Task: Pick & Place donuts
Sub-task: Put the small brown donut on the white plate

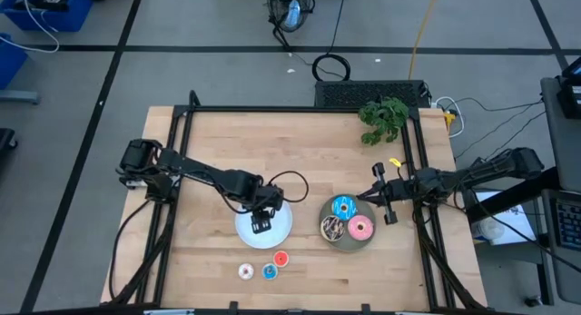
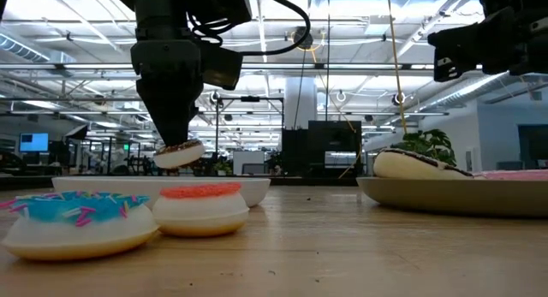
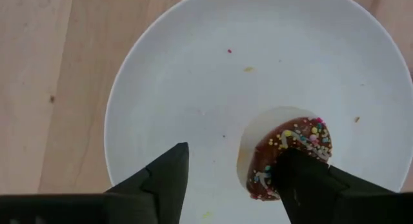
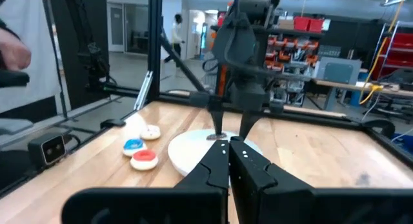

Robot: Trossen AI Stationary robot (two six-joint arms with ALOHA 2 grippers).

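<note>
Left claw (image 1: 261, 218) hangs over the white plate (image 1: 245, 229) near the middle of the wooden surface (image 1: 209, 152), fingers spread apart. In the left wrist view a small brown sprinkled donut (image 3: 287, 156) sits against one finger (image 3: 310, 185); the other finger stands clear of it with bare plate between. Low view shows the same donut (image 2: 179, 153) at the finger ends, just above the plate rim (image 2: 248, 187); cannot tell whether it touches the plate.

Three tiny donuts lie on the surface in front of the white plate, close together: white one (image 1: 245, 271), blue one (image 1: 270, 272), red one (image 1: 280, 258). In the low view the blue one (image 2: 77, 222) and red one (image 2: 200, 207) sit touching or nearly so.

Grey plate (image 1: 338, 243) lies to the right of the white plate and carries three larger donuts: blue (image 1: 343, 207), pink (image 1: 360, 228), dark with white drizzle.

Right claw (image 1: 374, 196) is shut, fingers pressed together and holding nothing, poised at the far right edge of the grey plate.

Green plant sprig (image 1: 383, 118) lies at the far right corner of the surface
</note>
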